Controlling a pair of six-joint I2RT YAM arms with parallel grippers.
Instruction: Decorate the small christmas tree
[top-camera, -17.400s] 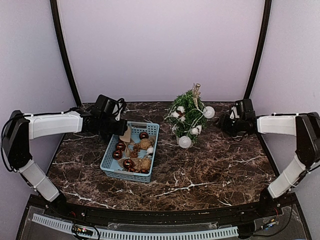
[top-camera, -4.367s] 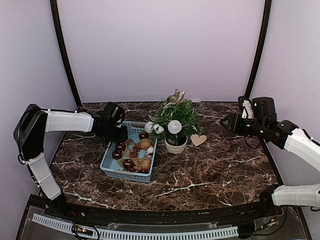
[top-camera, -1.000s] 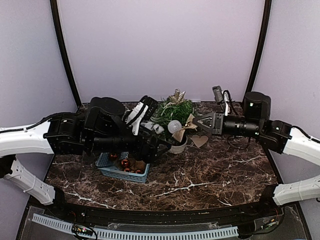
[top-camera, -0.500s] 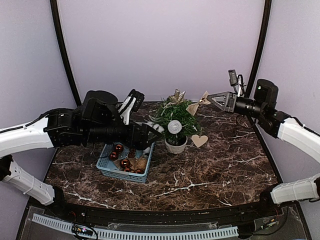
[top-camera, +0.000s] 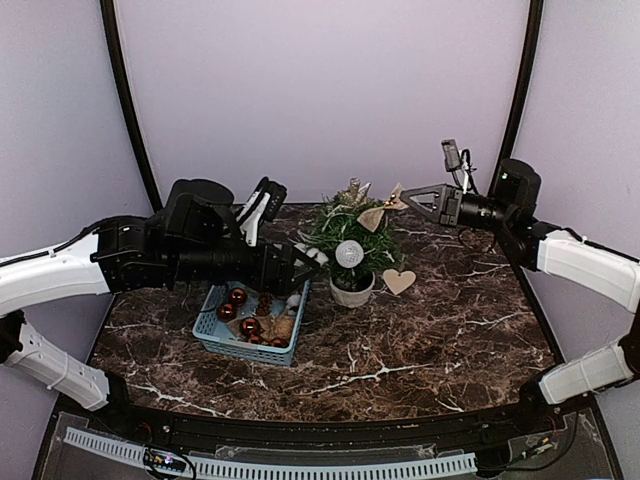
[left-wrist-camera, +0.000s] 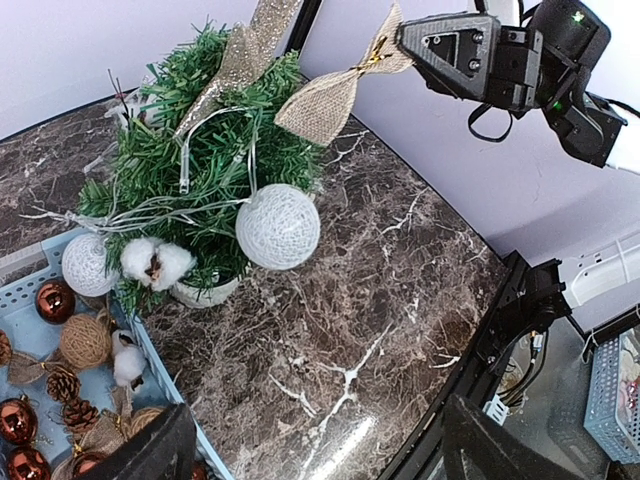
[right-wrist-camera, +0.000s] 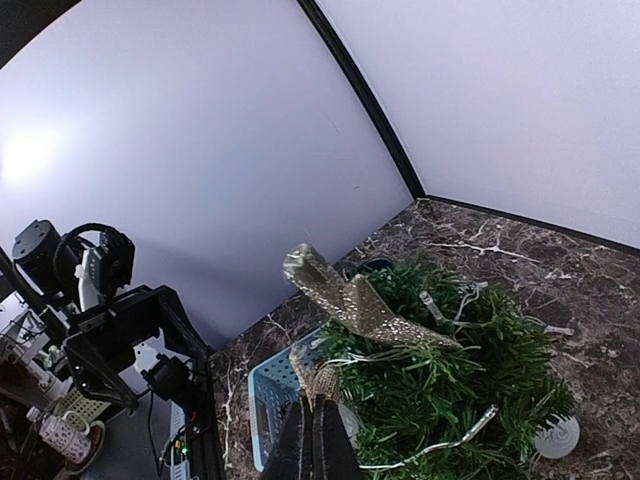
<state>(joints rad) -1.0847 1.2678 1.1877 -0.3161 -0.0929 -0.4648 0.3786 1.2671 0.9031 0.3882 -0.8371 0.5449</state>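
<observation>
The small christmas tree (top-camera: 348, 236) stands upright in its white pot (top-camera: 352, 292) at mid-table, with a gold star (right-wrist-camera: 370, 305) on top, white balls (left-wrist-camera: 278, 226) and a light string. My right gripper (top-camera: 405, 197) hovers at the tree's upper right, shut on a burlap bow (top-camera: 375, 215) that hangs beside the treetop. In the right wrist view the bow (right-wrist-camera: 325, 385) sticks out of the closed fingertips, above the branches (right-wrist-camera: 450, 385). My left gripper (top-camera: 300, 262) is open and empty, held above the table left of the tree; its fingers (left-wrist-camera: 150, 455) frame bare marble.
A blue basket (top-camera: 215, 338) left of the tree holds red baubles, twine balls, pine cones and cotton pieces. A wooden heart (top-camera: 398, 281) lies on the marble right of the pot. The enclosure's walls and black posts stand close behind.
My right gripper lifted the burlap bow from beside the tree's middle up to treetop height, then shifted it left toward the top. The left arm drew back slightly leftward.
</observation>
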